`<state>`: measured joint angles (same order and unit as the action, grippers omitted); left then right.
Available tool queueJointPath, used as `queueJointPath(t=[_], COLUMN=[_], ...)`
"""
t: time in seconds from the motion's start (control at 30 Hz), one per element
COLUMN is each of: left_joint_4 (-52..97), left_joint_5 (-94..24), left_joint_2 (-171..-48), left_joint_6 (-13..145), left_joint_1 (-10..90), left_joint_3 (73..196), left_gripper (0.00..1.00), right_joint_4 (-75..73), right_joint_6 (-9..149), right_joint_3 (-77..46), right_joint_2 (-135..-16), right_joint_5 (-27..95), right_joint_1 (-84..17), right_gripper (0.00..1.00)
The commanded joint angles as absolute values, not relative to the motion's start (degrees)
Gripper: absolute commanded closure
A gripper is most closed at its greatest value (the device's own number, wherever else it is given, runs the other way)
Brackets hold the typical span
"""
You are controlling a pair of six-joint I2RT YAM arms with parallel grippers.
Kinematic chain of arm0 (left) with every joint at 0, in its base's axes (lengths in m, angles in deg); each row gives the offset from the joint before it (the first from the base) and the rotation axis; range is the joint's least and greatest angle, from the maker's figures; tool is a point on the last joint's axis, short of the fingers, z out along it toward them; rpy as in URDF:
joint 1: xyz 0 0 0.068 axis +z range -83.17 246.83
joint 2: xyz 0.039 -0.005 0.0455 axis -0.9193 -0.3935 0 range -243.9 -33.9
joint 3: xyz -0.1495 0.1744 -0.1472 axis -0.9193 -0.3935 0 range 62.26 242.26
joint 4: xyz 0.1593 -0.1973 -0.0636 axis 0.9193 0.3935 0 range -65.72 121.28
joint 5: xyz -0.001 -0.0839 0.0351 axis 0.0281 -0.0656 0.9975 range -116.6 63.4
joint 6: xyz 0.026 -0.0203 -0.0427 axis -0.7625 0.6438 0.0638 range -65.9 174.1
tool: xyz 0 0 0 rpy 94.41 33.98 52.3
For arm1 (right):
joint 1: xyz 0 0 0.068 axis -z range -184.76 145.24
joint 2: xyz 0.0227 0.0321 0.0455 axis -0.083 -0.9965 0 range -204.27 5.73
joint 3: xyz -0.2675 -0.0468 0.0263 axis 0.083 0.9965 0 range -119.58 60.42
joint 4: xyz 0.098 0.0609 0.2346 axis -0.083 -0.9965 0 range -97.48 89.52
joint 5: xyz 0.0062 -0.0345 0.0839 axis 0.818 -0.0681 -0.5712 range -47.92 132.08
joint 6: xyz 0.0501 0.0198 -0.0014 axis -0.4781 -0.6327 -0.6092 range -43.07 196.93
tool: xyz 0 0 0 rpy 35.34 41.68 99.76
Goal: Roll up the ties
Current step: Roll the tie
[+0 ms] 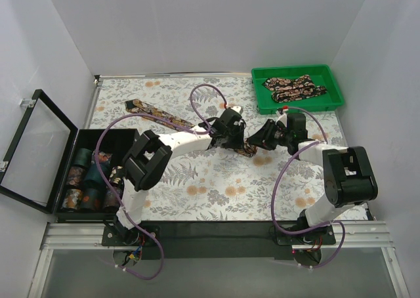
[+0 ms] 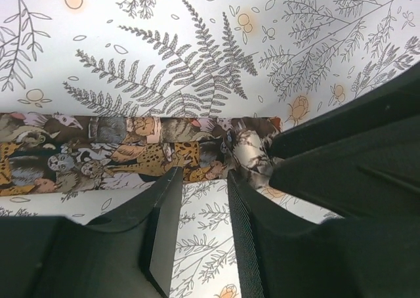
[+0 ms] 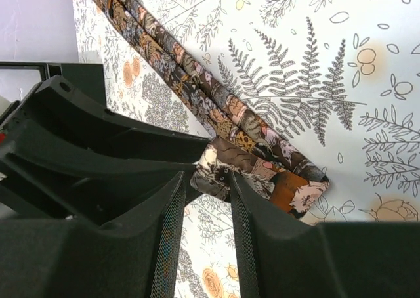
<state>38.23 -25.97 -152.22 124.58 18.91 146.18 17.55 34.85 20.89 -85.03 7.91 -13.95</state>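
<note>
One tie lies flat on the fern-print cloth, running diagonally from the back left to a folded end in the middle. In the left wrist view this tie crosses as a band. My left gripper is open, its tips at the band's near edge, and only cloth shows between the fingers. My right gripper faces it from the right, also open. Its tips stand either side of a flap of the tie's folded end.
A green tray at the back right holds more ties. A black box with its lid open stands at the left edge and holds several rolled ties. White walls enclose the table.
</note>
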Motion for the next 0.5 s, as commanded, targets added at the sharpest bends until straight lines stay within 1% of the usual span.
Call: queueJointPath(t=[0.0,0.17,0.47], left_joint_4=[38.16,36.76,34.21], left_joint_5=[-26.51,-29.49,-32.48], left_joint_2=[-146.49,-145.25,-144.02], left_joint_6=[125.99,127.93,131.09], left_joint_1=[19.89,20.77,21.83], left_joint_3=[144.88,143.04,139.61], left_gripper=[0.67,0.65,0.64], right_joint_4=[21.93,24.83,30.72], right_joint_6=[33.52,32.11,28.95], right_joint_3=[21.13,22.01,23.5], right_joint_2=[-86.47,-87.43,-89.89], right_joint_5=[6.31,6.31,5.96], right_joint_1=[-14.69,-15.13,-16.1], right_gripper=[0.66,0.67,0.8])
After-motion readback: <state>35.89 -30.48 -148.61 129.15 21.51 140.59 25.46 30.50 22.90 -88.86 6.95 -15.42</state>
